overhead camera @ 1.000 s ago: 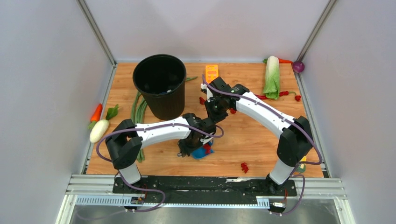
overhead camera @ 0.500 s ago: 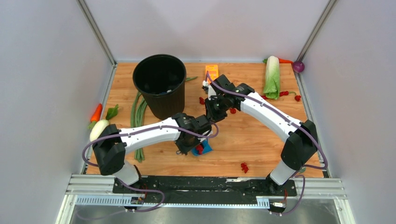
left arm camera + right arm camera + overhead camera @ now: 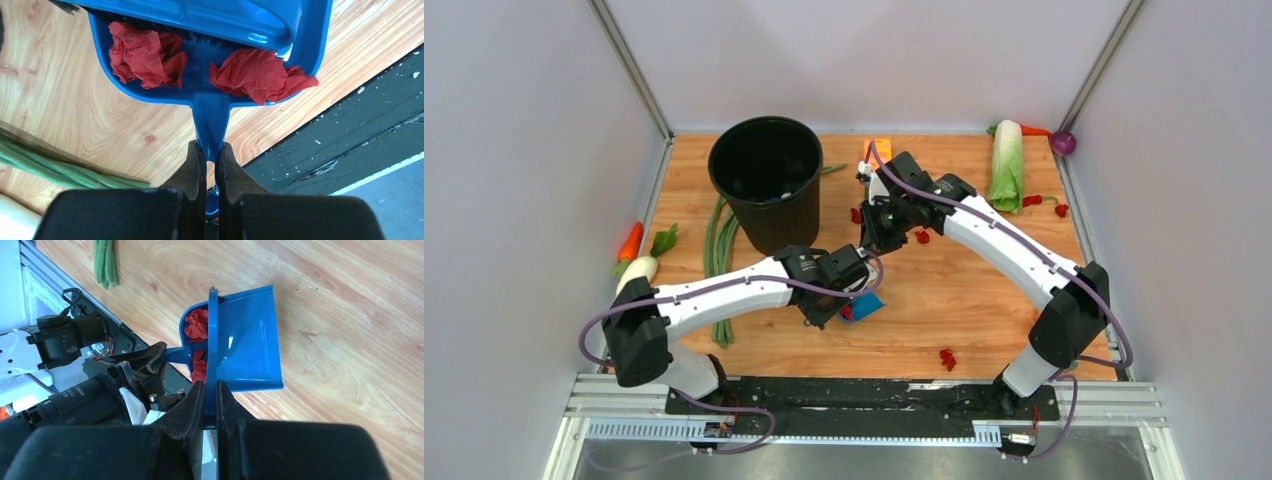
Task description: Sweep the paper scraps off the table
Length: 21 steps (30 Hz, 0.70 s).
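My left gripper (image 3: 209, 150) is shut on the handle of a blue dustpan (image 3: 210, 97), which is near the middle of the table (image 3: 984, 300). Two crumpled red paper scraps (image 3: 145, 52) lie in the pan. My right gripper (image 3: 210, 387) is shut on a blue brush (image 3: 212, 330) seen edge-on, its black bristles inside the pan by the scraps. In the top view the dustpan (image 3: 865, 305) peeks out below the left wrist. Loose paper scraps (image 3: 947, 357) lie near the front edge, with others by the right gripper (image 3: 879, 235) and at the back right (image 3: 1032, 200).
A black bin (image 3: 766, 180) stands at the back left with green beans (image 3: 717, 235) beside it. A cabbage (image 3: 1006, 165), a purple ball (image 3: 1063, 143), a carrot (image 3: 629, 240) and a white radish (image 3: 636, 272) lie along the edges. A black rail (image 3: 864, 395) runs along the front.
The left arm has swung its elbow leftward and carried the dustpan a little away from the front edge. The right gripper with the brush has shifted slightly toward the back.
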Available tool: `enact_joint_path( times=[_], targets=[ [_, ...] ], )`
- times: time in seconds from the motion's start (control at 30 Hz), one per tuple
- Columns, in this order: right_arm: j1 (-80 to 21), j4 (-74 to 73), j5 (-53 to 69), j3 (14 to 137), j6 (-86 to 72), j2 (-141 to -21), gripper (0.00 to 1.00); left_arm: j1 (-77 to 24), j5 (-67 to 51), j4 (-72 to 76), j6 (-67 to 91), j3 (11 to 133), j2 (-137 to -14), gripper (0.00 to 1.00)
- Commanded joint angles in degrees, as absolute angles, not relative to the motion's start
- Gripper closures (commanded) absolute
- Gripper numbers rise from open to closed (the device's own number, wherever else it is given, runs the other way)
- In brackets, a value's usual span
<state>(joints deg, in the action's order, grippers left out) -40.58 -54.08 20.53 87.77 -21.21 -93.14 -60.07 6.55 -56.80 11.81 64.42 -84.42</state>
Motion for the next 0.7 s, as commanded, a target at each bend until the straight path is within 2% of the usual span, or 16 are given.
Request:
enact_joint_path(
  times=[0.0,0.27,0.67],
  targets=[
    [-40.8,-58.5,23.9,91.6,-22.9,-89.3,1.0,-59.2,10.2,-51.9,15.2,65.9,-80.4,1.0],
    [-37.9,-61.3,22.1,91.7,-20.8,-86.9,1.0,-59.2,10.3,-52.8,14.7,68.4,-78.6,1.0],
    [-32.4,-65.7,20.7,98.5,-19.2,-85.9,1.0,-59.2,11.6,-56.6,12.8,75.6,-78.7,1.0]
  ],
)
